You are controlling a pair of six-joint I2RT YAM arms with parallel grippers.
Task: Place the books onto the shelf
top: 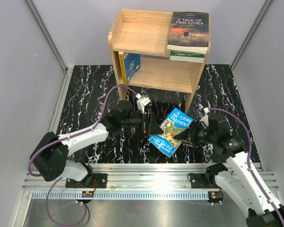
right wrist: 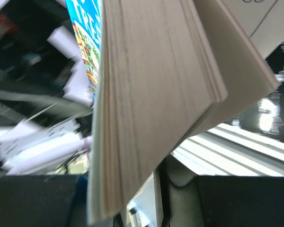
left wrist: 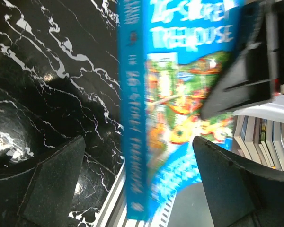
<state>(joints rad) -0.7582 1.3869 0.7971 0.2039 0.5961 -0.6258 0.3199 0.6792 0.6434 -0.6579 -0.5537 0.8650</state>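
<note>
A dark book (top: 190, 29) is stacked on a green book (top: 187, 56) atop the wooden shelf (top: 142, 35). One blue book (top: 131, 66) is stood inside, and a second blue book (top: 172, 130) is held tilted before it.

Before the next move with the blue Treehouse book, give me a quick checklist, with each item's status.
1. Right end effector shut on the blue Treehouse book, at its page edge: ok.
2. Left end effector open, spine in front of it, not gripped: ok.
3. Book's lower corner off the table: cannot tell.
4. Bare room on top of the shelf, left of the Tale of Two Cities stack: ok.
5. Bare room in the lower tier, right of the upright blue book: ok.
</note>
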